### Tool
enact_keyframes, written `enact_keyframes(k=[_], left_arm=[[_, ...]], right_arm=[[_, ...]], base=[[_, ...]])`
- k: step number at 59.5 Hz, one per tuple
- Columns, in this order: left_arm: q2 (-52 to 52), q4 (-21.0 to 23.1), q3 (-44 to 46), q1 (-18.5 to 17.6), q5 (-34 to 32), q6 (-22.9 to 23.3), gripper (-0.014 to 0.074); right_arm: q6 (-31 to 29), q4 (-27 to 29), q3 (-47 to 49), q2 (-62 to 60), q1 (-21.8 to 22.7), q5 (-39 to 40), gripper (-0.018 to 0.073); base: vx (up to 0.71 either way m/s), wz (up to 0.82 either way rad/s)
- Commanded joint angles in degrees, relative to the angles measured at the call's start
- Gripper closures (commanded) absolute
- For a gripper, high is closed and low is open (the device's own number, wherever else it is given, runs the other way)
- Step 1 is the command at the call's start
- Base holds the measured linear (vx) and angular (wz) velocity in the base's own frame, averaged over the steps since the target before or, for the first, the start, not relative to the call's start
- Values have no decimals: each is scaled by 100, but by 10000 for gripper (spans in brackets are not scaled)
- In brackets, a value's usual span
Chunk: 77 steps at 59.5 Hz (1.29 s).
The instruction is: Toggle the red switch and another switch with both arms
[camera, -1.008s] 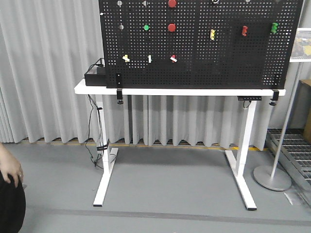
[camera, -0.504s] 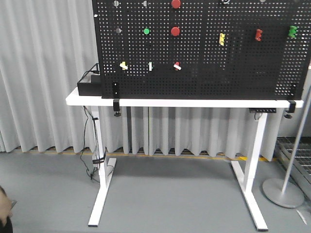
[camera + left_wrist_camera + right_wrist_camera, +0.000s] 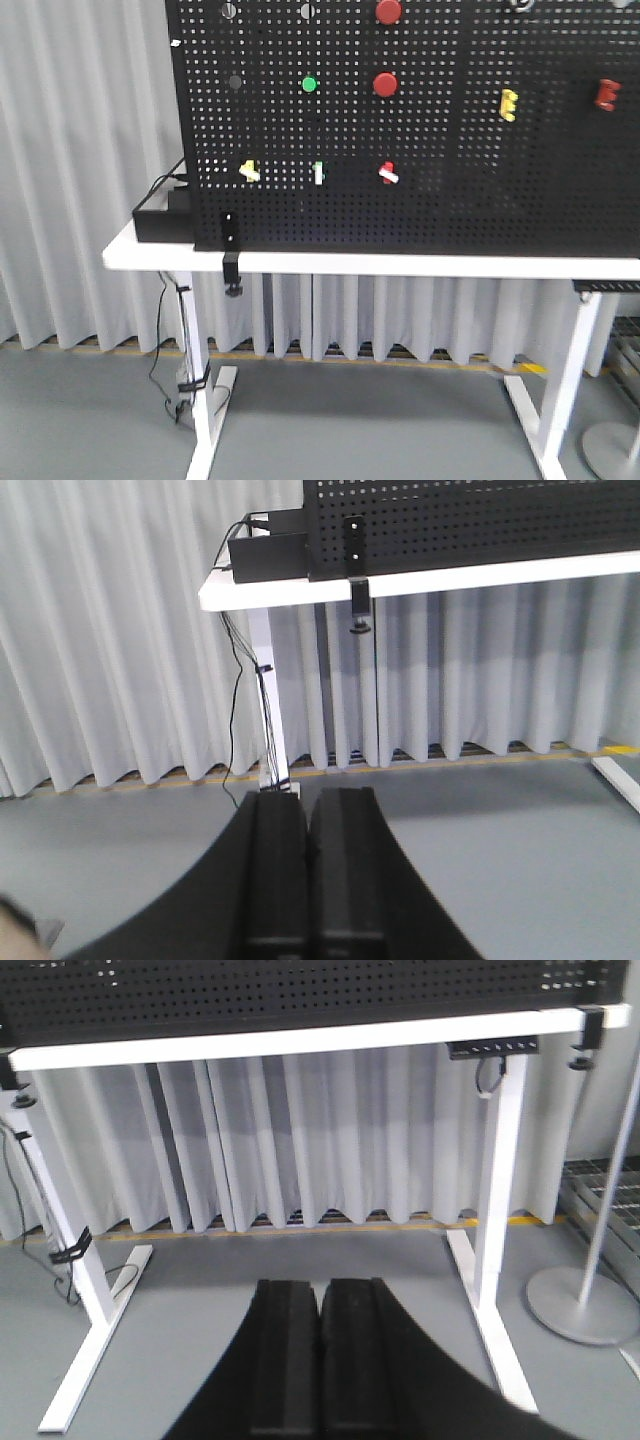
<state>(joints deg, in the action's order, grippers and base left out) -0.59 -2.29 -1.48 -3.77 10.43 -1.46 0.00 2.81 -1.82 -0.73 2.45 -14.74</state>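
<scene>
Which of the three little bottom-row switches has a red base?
The red switch, rightmost in the row; the yellow switch and green switch are further left.

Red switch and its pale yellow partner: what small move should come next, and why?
Probably raise both arms toward the pegboard: the left gripper and right gripper are shut and aimed below the tabletop, while the red switch and yellow switch sit above it, untouched.

A test lab, white worktop [image 3: 400, 265], big black board of holes [image 3: 450, 200] with buttons [image 3: 385, 84] and switches [image 3: 388, 173] standing on it, grey curtains [image 3: 80, 150] behind it, grey floor [image 3: 350, 420] under it.
</scene>
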Motion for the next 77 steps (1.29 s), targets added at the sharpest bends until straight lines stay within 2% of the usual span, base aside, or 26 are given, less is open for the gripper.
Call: enact_keyframes(k=[1, 38, 77], left_arm=[[-31, 56, -109, 14, -454, 15, 594], [-31, 56, -109, 14, -454, 15, 594], [-31, 56, -109, 14, -454, 15, 594]], right_arm=[[0, -19, -25, -53, 31, 493, 566], [0, -19, -25, -53, 31, 493, 566], [0, -19, -25, -53, 31, 493, 566]], base=[[51, 1], [46, -2], [23, -3]])
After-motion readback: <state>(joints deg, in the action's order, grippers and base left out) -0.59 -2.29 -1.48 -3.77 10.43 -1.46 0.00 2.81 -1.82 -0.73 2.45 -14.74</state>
